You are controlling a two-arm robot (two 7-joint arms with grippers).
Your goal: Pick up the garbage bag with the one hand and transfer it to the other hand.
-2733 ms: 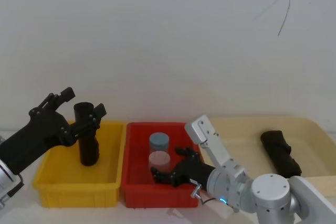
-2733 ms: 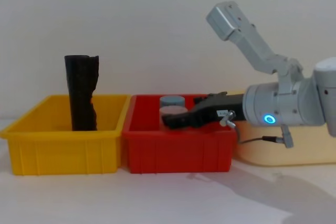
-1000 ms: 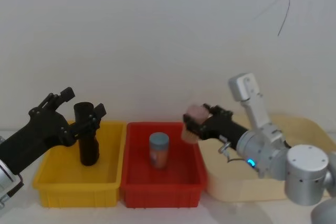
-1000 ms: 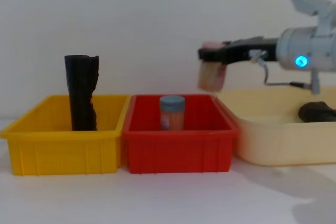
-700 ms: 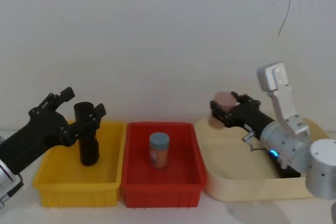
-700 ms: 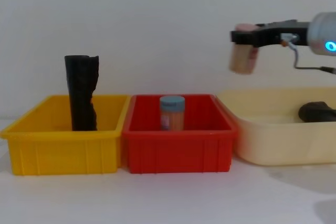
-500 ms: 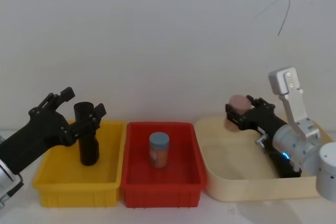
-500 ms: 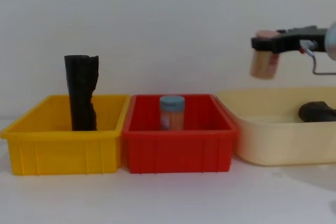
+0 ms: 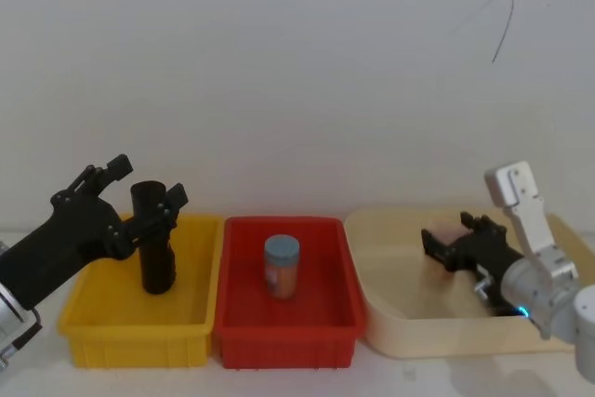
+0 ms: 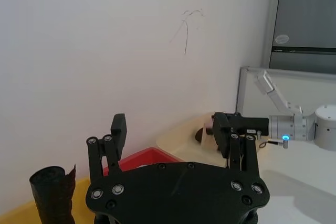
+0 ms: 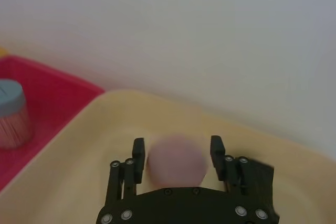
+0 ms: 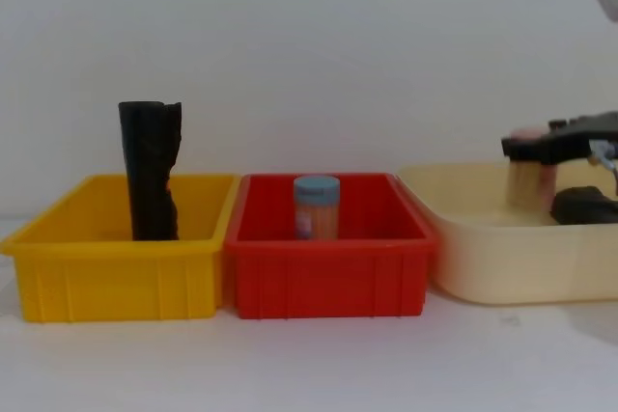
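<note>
The head view looks down from above, the chest view level from the desk's front edge; both share the red bin (image 9: pixel 284 287).

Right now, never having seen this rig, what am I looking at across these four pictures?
This is a two-armed robot at a table. One picture comes from its head, one from its chest and one from each wrist. Three containers stand in a row: a yellow bin, a red bin and a cream tub. A black roll of garbage bags stands upright in the yellow bin. The left gripper is open beside it, not gripping it. A blue-lidded jar stands in the red bin. The right gripper holds a pink-lidded jar low over the cream tub, where a second black roll lies.
</note>
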